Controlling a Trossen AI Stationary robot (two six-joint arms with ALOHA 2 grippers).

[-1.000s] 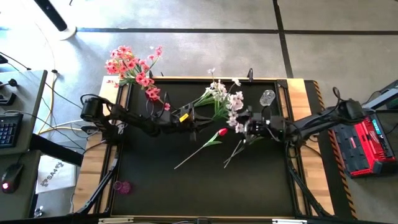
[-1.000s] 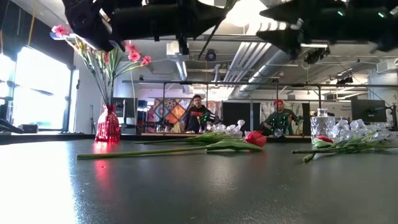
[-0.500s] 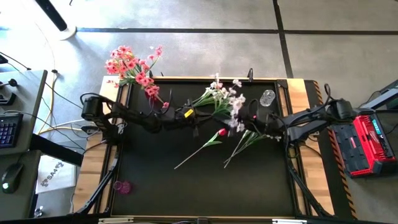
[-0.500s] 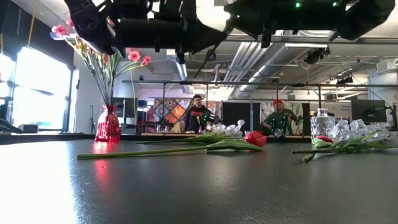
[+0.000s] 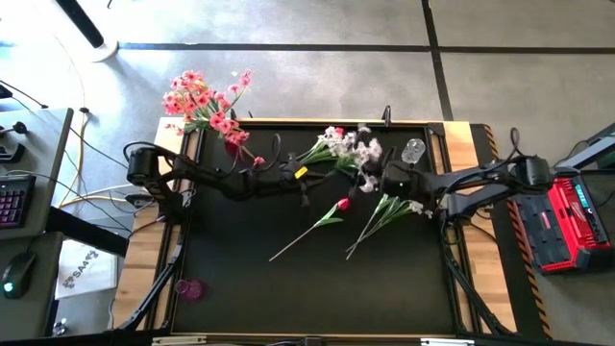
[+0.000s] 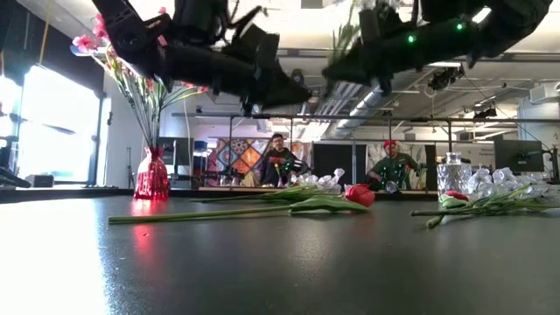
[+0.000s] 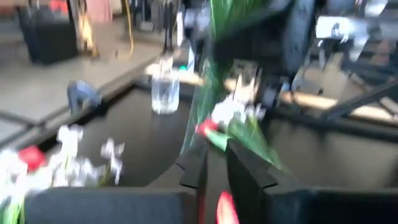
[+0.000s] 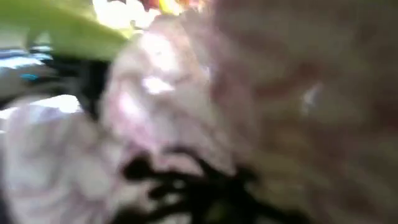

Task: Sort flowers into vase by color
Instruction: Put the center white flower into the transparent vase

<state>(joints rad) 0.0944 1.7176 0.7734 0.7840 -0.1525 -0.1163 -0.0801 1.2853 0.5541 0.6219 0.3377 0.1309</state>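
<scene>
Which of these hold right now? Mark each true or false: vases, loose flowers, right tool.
1. The red vase holds pink flowers. True.
2. The clear vase holds white flowers. False: it stands empty.
3. A red tulip lies flat on the table. True.
4. The right tool is wide open. False: it is shut, up above the table beside the white blossoms.

Open-plan robotics lab or workshop. Polished concrete floor (image 5: 317, 77) with dark seams around the black-topped bench (image 5: 250, 288); exposed ceiling ducts (image 6: 385, 92); a desk with keyboard (image 5: 12, 200) and mouse (image 5: 15, 271); a red equipment case (image 5: 569, 223); two seated people (image 6: 280, 164) beyond.
</scene>
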